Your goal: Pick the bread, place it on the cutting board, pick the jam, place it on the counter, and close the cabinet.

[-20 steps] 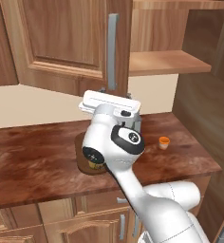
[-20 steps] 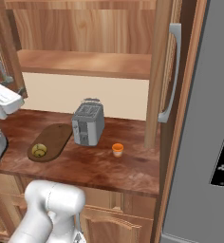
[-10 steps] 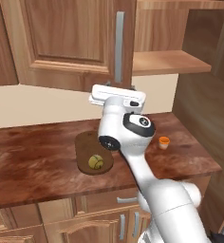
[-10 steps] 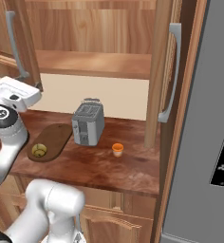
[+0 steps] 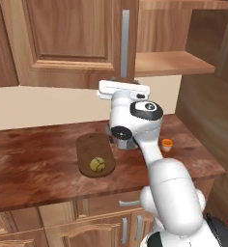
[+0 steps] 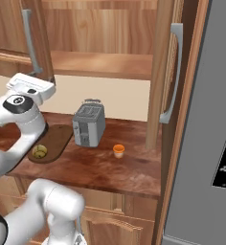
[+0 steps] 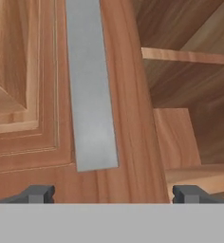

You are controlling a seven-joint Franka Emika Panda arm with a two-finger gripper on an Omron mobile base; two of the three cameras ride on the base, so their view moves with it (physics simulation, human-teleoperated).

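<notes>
The olive-yellow bread [image 5: 97,165] [image 6: 39,151] lies on the dark oval cutting board [image 5: 92,147] [image 6: 55,139]. The small orange jam [image 5: 167,144] [image 6: 118,150] stands on the counter [image 5: 34,159] [image 6: 96,166], right of the toaster. My gripper [image 5: 122,88] [image 6: 32,85] [image 7: 113,194] is raised at the lower edge of the cabinet's left door [image 5: 72,38] [image 7: 23,95], just below its grey bar handle [image 5: 126,41] [image 6: 31,43] [image 7: 91,95]. It is open, fingertips [image 7: 38,193] wide apart with nothing held. The right door [image 6: 160,72] stands open.
A silver toaster [image 6: 89,125] [image 5: 117,141] sits on the counter between board and jam, partly hidden by my arm in the left base view. A lighter wooden shelf [image 5: 174,62] [image 6: 100,64] [image 7: 190,56] spans the open cabinet. A grey fridge [image 6: 206,119] stands at the right.
My hand has swung to the right with the cabinet's left door, whose handle has shifted right toward the opening. Bread, board, jam and toaster have stayed put.
</notes>
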